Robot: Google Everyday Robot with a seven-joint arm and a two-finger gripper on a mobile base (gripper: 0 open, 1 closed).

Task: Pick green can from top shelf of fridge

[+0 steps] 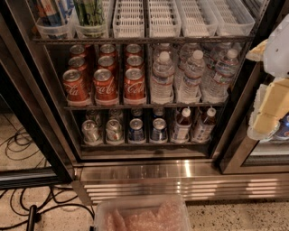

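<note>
The green can point(90, 11) stands in a clear tray at the left of the top shelf point(144, 39), its top cut off by the frame edge. A blue-and-white tall can point(54, 11) stands just left of it. White slotted trays point(162, 18) fill the shelf to the right. The fridge point(180, 169) stands open in front of me. My gripper point(265, 118), white and pale yellow, hangs at the far right edge, level with the middle and lower racks, well right of and below the green can, and holds nothing I can see.
Red cola cans point(104, 83) and water bottles point(192, 74) fill the middle rack. Small cans and bottles point(135, 130) sit on the lower rack. A clear plastic bin point(142, 215) stands on the floor in front. Black cables point(27, 198) lie at the left.
</note>
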